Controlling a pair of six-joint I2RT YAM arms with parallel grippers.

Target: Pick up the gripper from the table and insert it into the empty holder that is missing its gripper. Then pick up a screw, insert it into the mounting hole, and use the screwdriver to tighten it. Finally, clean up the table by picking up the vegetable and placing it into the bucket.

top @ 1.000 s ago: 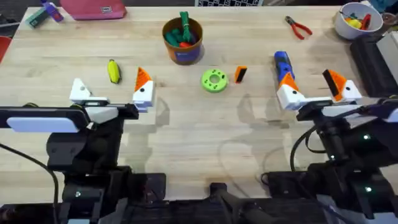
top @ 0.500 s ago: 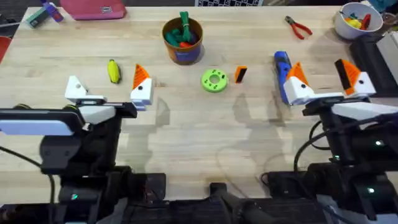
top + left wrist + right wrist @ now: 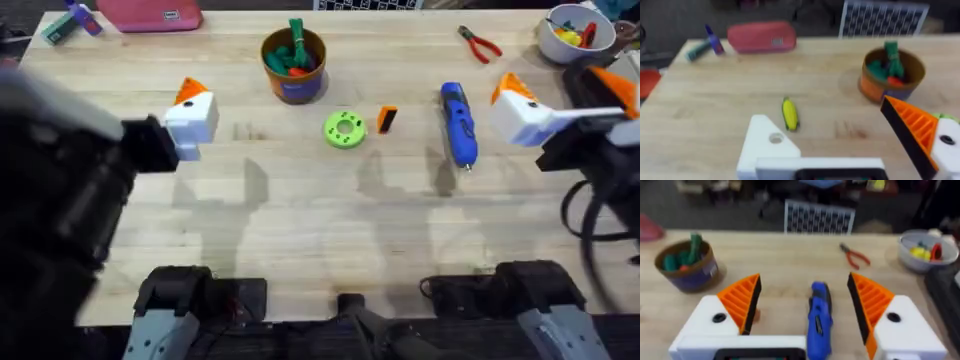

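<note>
Overhead looks down on the table (image 3: pixel 320 240); both forward-facing wrist cameras share the bucket (image 3: pixel 891 75)

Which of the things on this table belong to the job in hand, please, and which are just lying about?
For the job:
orange gripper tip
empty holder on the left gripper
blue screwdriver
yellow vegetable
bucket

Lying about:
red-handled pliers
white bowl
green disc
pink pouch
</note>
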